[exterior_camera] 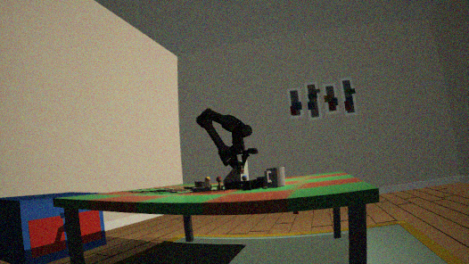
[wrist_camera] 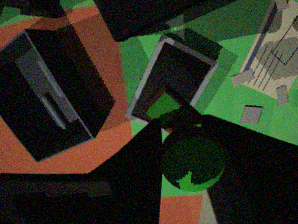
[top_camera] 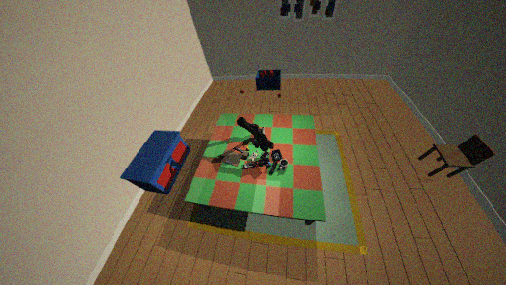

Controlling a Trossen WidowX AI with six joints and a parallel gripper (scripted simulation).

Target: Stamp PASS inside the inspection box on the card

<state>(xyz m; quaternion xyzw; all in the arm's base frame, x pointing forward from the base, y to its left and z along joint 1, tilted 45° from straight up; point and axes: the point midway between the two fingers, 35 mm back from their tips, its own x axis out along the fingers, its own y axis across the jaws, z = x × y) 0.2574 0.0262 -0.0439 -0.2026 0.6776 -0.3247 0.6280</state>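
My gripper (wrist_camera: 180,124) (exterior_camera: 243,169) is shut on a stamp with a round dark green knob (wrist_camera: 194,160). A green patch (wrist_camera: 163,105) shows on top of the stamp's dark base. In the wrist view the base overlaps the near part of an open dark pad with a grey rim (wrist_camera: 141,94); whether they touch cannot be told. The stamp's word and its underside are hidden. The pale card (wrist_camera: 262,75) lies at the upper right of the wrist view, partly out of frame, with printed lines and grey holders at its edge. Its inspection box cannot be made out clearly.
A large black box (wrist_camera: 75,95) stands left of the pad in the wrist view. A small grey block (wrist_camera: 251,115) lies near the card. On the checkered table (top_camera: 308,197), a pale upright cylinder (exterior_camera: 280,177) stands right of the arm in the exterior view, and small knobbed items stand left.
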